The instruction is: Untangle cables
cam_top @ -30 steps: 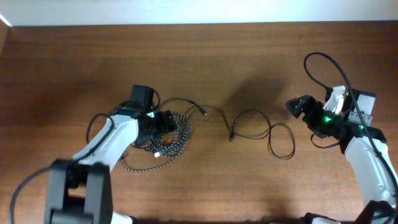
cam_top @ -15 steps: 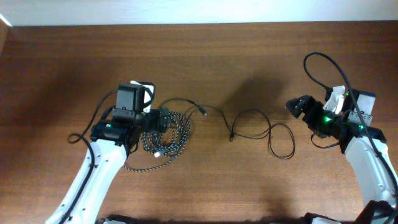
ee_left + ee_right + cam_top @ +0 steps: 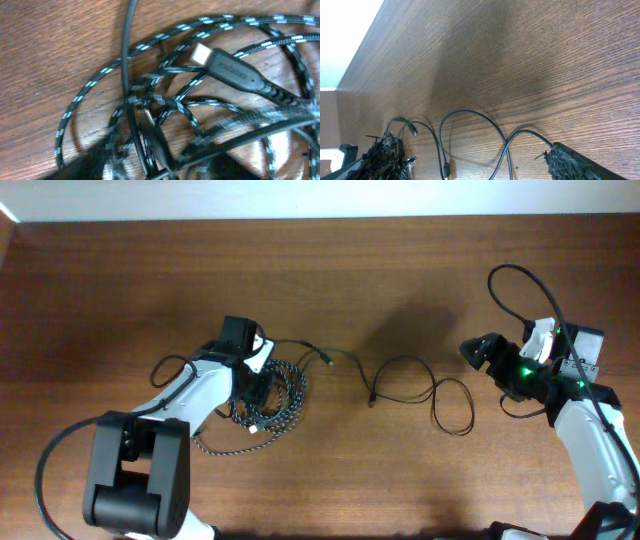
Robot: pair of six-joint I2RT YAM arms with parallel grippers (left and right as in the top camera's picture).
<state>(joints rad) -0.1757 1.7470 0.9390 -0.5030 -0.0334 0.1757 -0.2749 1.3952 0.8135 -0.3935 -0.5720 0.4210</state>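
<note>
The braided black-and-white cable lies in a tangled coil left of centre. My left gripper is down on the coil's left side. The left wrist view shows braided strands up close, a black plug with a white tip, and the plain black cable crossing them; the fingers are only dark blur. The plain black cable runs from the coil in loose loops toward the right, with one plug at mid-table. My right gripper is open and empty just right of the loops, which also show in the right wrist view.
Thick black arm leads arc over the right arm and beside the left arm. The wooden table's far edge meets a white wall. A tail of the braided cable trails toward the front.
The left arm swung out to the left and back, and its gripper now sits over the coil's left side. The coil has not moved. The right arm has not moved.
</note>
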